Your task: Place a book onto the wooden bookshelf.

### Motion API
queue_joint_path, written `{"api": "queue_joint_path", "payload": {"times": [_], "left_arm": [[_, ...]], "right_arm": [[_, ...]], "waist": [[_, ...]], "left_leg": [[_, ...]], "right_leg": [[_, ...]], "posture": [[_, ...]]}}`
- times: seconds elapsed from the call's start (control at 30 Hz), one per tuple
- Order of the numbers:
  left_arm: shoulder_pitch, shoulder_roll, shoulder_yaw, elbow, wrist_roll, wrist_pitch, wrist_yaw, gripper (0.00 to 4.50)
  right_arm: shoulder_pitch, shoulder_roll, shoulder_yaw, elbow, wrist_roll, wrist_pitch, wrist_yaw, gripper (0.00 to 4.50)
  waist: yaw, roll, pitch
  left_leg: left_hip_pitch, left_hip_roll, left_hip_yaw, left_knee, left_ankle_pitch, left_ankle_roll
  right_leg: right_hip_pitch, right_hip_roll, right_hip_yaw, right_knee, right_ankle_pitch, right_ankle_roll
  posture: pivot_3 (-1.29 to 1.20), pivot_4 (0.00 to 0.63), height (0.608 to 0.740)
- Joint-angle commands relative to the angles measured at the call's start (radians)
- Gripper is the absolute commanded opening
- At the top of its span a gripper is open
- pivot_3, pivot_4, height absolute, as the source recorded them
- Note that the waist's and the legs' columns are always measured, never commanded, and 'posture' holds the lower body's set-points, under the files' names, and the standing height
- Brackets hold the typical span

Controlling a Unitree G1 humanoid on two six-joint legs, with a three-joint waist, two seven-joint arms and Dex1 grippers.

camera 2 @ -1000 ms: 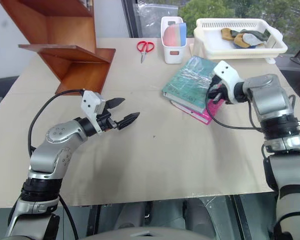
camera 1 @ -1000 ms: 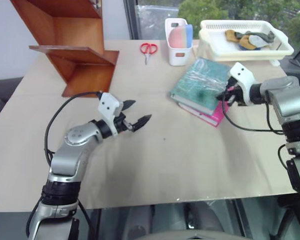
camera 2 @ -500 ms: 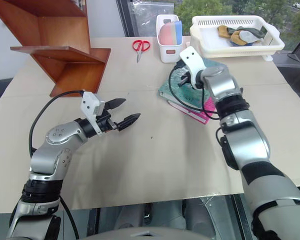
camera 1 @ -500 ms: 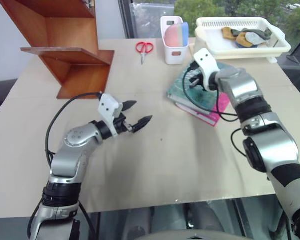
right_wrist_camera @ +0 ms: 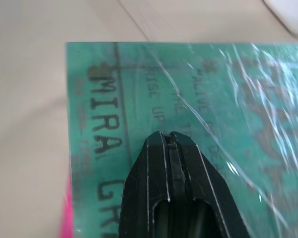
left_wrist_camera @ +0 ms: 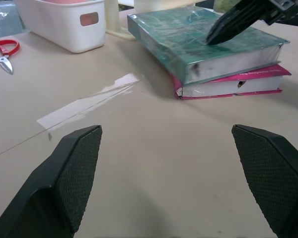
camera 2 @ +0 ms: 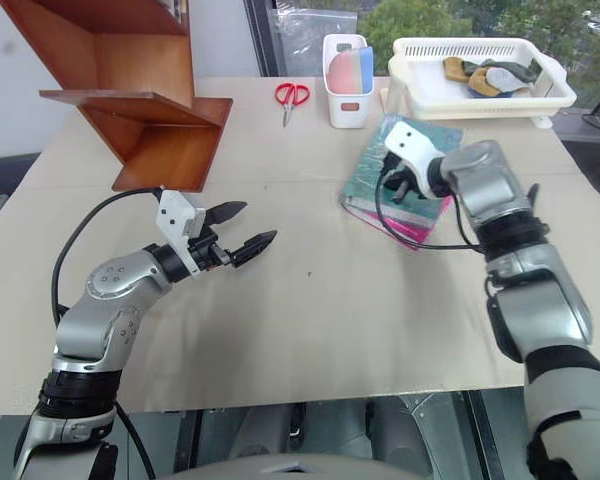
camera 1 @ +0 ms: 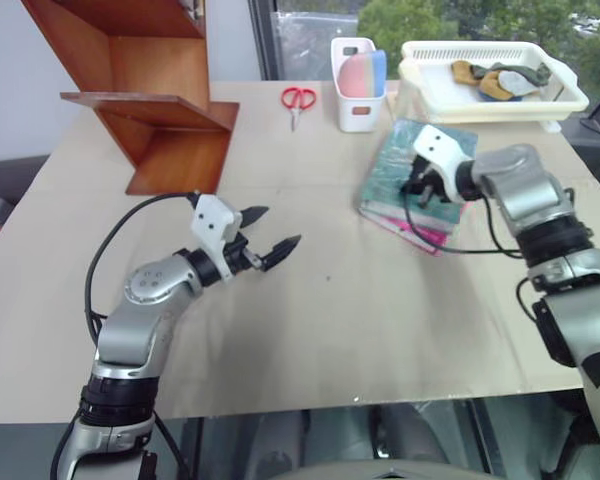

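Note:
The teal-green book (camera 1: 405, 160) lies flat on a magenta-pink book (left_wrist_camera: 228, 87) at the right of the table. My right gripper (camera 2: 398, 186) is shut, with nothing held. Its closed tips (right_wrist_camera: 168, 137) rest on the glossy teal cover near the printed title, pointing down at it. In the left wrist view the same black tips (left_wrist_camera: 216, 34) touch the top of the book. My left gripper (camera 1: 271, 231) hovers open over bare table at the middle left, well apart from the books. The wooden bookshelf (camera 1: 150, 95) stands at the far left corner.
Red scissors (camera 1: 297, 98) lie at the back of the table. Beside them stands a white caddy (camera 1: 357, 100), and a white basket (camera 1: 492, 88) with odd items sits at the back right. A strip of tape (left_wrist_camera: 87, 105) lies on the table between my left gripper and the books.
My shut right gripper swung from the books' right side onto the teal cover, then slid back toward its near part. The stack looks slightly turned. The left gripper has kept still and open.

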Motion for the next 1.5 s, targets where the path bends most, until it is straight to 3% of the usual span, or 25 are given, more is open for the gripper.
{"api": "queue_joint_path", "payload": {"times": [0.03, 0.17, 0.37, 0.57, 0.67, 0.77, 0.87, 1.03, 1.13, 1.33, 1.5], "left_arm": [[-0.006, 0.008, 0.016, -0.034, -0.016, -0.007, -0.006, 4.5], [-0.027, 0.005, 0.004, -0.014, -0.012, -0.011, -0.017, 4.5], [-0.044, 0.0, -0.004, 0.008, -0.006, -0.02, -0.027, 4.5], [-0.067, -0.004, -0.012, 0.032, -0.003, -0.023, -0.036, 4.5], [-0.078, -0.007, -0.018, 0.043, -0.001, -0.026, -0.042, 4.5], [-0.079, -0.007, -0.018, 0.04, 0.001, -0.026, -0.041, 4.5], [-0.064, -0.003, -0.005, 0.026, -0.001, -0.024, -0.037, 4.5], [-0.025, -0.01, 0.004, -0.011, -0.003, -0.019, -0.013, 4.5], [-0.016, -0.011, 0.002, -0.023, -0.006, -0.017, -0.005, 4.5], [-0.018, -0.007, -0.001, -0.016, -0.009, -0.019, -0.015, 4.5], [-0.046, -0.012, -0.013, 0.01, -0.007, -0.024, -0.028, 4.5]], "right_arm": [[0.06, -0.066, 0.013, -0.025, -0.034, 0.042, 0.035, 0.07], [0.024, -0.035, -0.129, -0.092, 0.053, 0.163, -0.065, 0.07], [-0.107, 0.171, -0.413, -0.059, 0.122, 0.375, -0.517, 0.07], [-0.197, 0.281, -0.555, 0.256, 0.124, 0.193, -0.925, 0.07], [-0.267, 0.305, -0.606, 0.488, 0.155, 0.023, -1.02, 0.07], [-0.294, 0.32, -0.543, 0.622, 0.115, -0.065, -0.917, 0.07], [-0.268, 0.321, -0.427, 0.675, 0.04, -0.094, -0.706, 0.07], [-0.124, 0.256, -0.222, 0.654, -0.083, -0.14, -0.317, 0.07], [-0.029, 0.205, -0.159, 0.587, -0.1, -0.151, -0.165, 0.07], [0.075, 0.112, -0.159, 0.389, -0.077, -0.114, -0.113, 0.07], [0.011, 0.124, -0.344, 0.209, 0.045, -0.009, -0.333, 0.07]], "waist": [[0.003, 0.0, 0.0], [0.002, 0.0, 0.0], [-0.022, 0.002, 0.002], [-0.022, 0.002, 0.002], [-0.026, 0.002, 0.002], [-0.031, 0.002, 0.002], [-0.037, 0.002, 0.002], [-0.051, 0.001, -0.001], [-0.049, -0.003, -0.008], [-0.046, -0.01, -0.017], [-0.043, -0.008, -0.016]], "left_leg": [[0.0, 0.0, 0.0, 0.0, 0.0, 0.0], [0.0, 0.0, 0.0, 0.001, 0.0, 0.0], [-0.003, 0.0, 0.001, 0.0, 0.0, 0.0], [-0.004, 0.0, 0.002, -0.002, 0.0, 0.0], [-0.005, -0.001, 0.003, -0.002, 0.0, 0.0], [-0.004, 0.0, 0.003, -0.002, 0.0, 0.0], [-0.004, 0.0, 0.003, -0.003, 0.0, 0.0], [-0.001, 0.0, 0.002, -0.003, 0.0, 0.0], [0.002, 0.0, 0.001, -0.003, 0.0, 0.0], [0.032, 0.0, 0.001, -0.007, -0.001, 0.0], [0.031, 0.0, 0.001, -0.006, -0.001, 0.0]], "right_leg": [[0.0, 0.0, 0.0, 0.0, 0.0, 0.0], [0.001, 0.0, 0.0, 0.0, 0.0, 0.0], [-0.005, 0.001, 0.002, 0.004, 0.0, 0.0], [-0.005, 0.0, 0.002, 0.0, 0.0, 0.0], [-0.005, -0.001, 0.003, -0.001, 0.0, 0.0], [-0.006, 0.0, 0.003, -0.001, 0.0, 0.0], [-0.006, 0.0, 0.003, -0.001, 0.0, 0.0], [-0.003, 0.0, 0.002, -0.001, 0.0, 0.0], [0.002, 0.0, 0.002, -0.001, 0.0, 0.0], [0.029, -0.001, 0.0, -0.005, -0.001, -0.002], [0.03, -0.003, 0.0, -0.004, -0.002, -0.004]], "posture": [[0.0, 0.15, 0.74], [0.0, 0.15, 0.74], [0.0, 0.15, 0.74], [0.0, 0.15, 0.74], [0.0, 0.15, 0.74], [0.0, 0.15, 0.74], [0.0, 0.15, 0.74], [0.0, 0.15, 0.74], [0.0, 0.15, 0.74], [0.0, 0.15, 0.74], [0.0, 0.15, 0.74]]}}
